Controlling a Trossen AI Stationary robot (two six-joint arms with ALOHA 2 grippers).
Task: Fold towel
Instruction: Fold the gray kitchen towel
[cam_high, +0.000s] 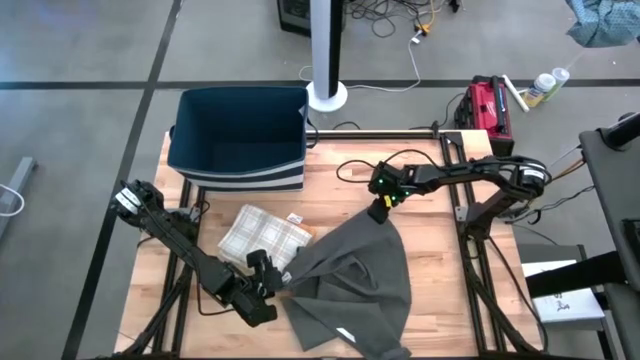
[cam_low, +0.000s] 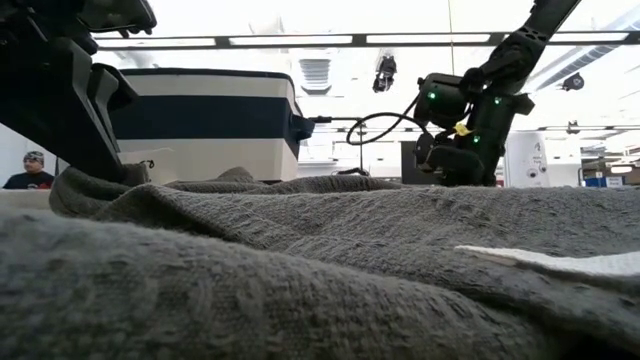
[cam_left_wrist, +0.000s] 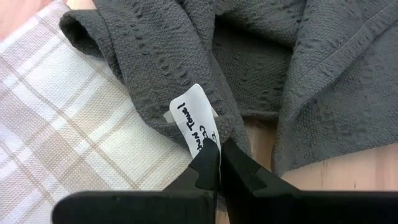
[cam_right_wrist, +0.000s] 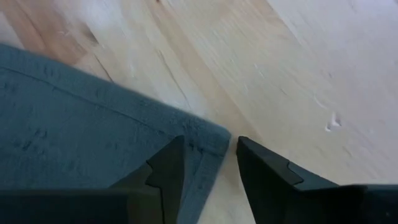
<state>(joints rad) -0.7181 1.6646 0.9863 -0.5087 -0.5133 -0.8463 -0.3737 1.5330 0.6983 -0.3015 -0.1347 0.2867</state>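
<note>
Right gripper (cam_right_wrist: 210, 165) straddles the crumpled dark grey towel's (cam_high: 355, 285) far corner, fingers parted — seemingly unclamped — while left gripper (cam_left_wrist: 219, 163) pinches its near-left edge shut.

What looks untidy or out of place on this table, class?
The grey towel is not flat: it lies rumpled, drawn to a peak at the right gripper, its other edge bunched in the left gripper, touching the checked cloth.

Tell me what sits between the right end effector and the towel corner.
Nothing visible. The right end effector hangs open right over the corner of the grey towel, one finger above the fabric, the other over the bare wooden table.
</note>
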